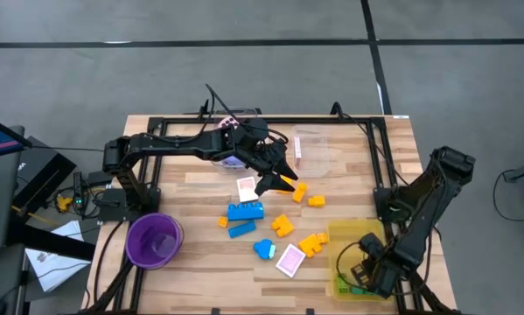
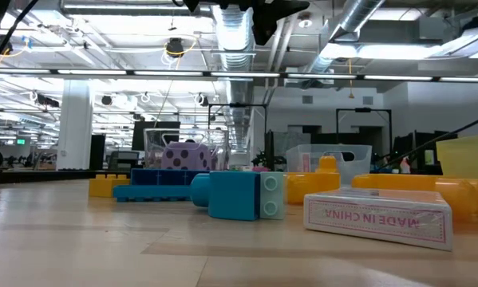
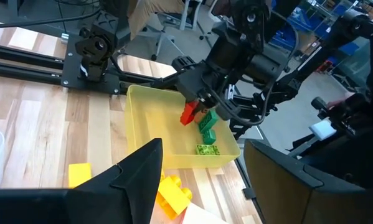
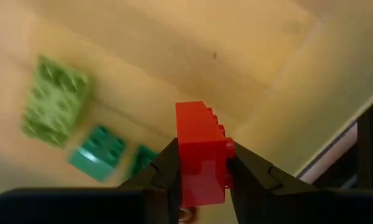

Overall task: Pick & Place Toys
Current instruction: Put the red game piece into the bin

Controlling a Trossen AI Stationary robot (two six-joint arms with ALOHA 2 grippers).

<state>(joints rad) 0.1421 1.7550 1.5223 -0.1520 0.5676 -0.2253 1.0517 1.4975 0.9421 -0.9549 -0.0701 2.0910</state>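
The right end effector is clamped on a red block, holding it by its two side faces just above the floor of the yellow tray at the near right corner of the surface. From the left wrist view the red block hangs over the tray's inner area, with two darker green blocks and a light green block already lying on the tray bottom just beside and below it; the drop looks to be straight down, into the bare patch next to them. The left end effector hovers with its fingers parted and nothing between them over the middle of the surface, close to a small orange piece. Around it lie the remaining toys: a blue block, a pink-white card, another card and orange blocks. The left arm is plainly the nearer one to these; the right is occupied at the tray.
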